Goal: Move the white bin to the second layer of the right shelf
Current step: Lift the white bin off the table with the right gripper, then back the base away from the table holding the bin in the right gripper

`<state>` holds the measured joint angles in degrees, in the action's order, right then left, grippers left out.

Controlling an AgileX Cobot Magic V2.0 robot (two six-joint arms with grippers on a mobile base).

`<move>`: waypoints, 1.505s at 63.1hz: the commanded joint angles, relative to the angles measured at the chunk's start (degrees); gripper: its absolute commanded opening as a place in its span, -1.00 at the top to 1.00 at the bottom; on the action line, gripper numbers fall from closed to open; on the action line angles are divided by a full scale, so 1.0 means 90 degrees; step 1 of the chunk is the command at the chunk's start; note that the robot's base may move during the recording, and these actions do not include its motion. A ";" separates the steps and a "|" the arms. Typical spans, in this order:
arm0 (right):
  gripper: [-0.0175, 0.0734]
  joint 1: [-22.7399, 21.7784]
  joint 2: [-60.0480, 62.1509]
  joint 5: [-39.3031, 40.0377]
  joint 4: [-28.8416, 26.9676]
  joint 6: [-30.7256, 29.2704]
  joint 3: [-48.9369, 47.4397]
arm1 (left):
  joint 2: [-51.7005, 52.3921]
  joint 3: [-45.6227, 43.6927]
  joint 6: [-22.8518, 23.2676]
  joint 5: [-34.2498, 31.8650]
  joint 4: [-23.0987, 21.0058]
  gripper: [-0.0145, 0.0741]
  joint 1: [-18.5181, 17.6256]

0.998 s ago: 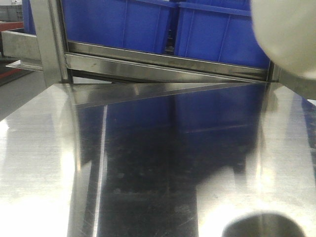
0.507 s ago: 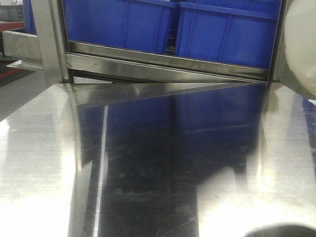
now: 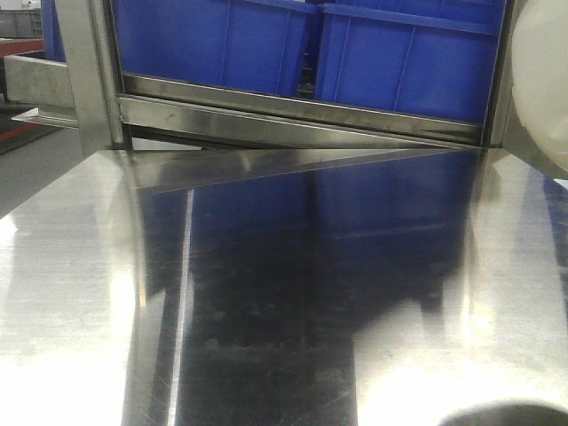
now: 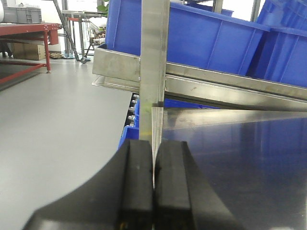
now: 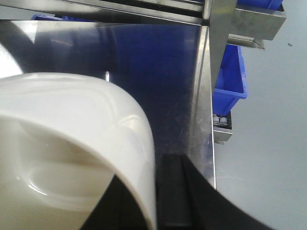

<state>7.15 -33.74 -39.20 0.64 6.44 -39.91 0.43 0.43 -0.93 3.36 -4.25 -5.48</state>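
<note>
The white bin [image 3: 541, 84], a smooth cream tub, hangs in the air at the right edge of the front view, in front of a steel upright. In the right wrist view the bin [image 5: 72, 143] fills the left and middle. My right gripper [image 5: 152, 201] is shut on the bin's rim wall, one black finger inside and one outside. My left gripper [image 4: 153, 187] is shut and empty, low over the left edge of the steel tabletop [image 4: 240, 163]. The roller rack level of the right shelf is out of view.
Blue crates [image 3: 293, 44] stand on the steel shelf bar [image 3: 293, 111] behind the mirror-like tabletop [image 3: 266, 293]. A steel post [image 4: 153, 62] rises just ahead of the left gripper. More blue crates [image 5: 232, 81] sit below the table's right edge [image 5: 210, 120]. Grey floor lies on both sides.
The white bin has moved right and a little down over the last second. It now shows only at the right edge of the front view. The left arm has not moved.
</note>
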 commanded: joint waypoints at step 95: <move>0.51 -0.0049 0.0016 0.0640 0.0037 0.0028 -0.0185 | 0.0020 0.0234 0.0047 -0.0499 -0.0007 0.48 -0.0036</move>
<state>7.15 -33.74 -39.08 0.64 6.51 -39.91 0.43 0.43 -0.93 3.46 -4.25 -5.48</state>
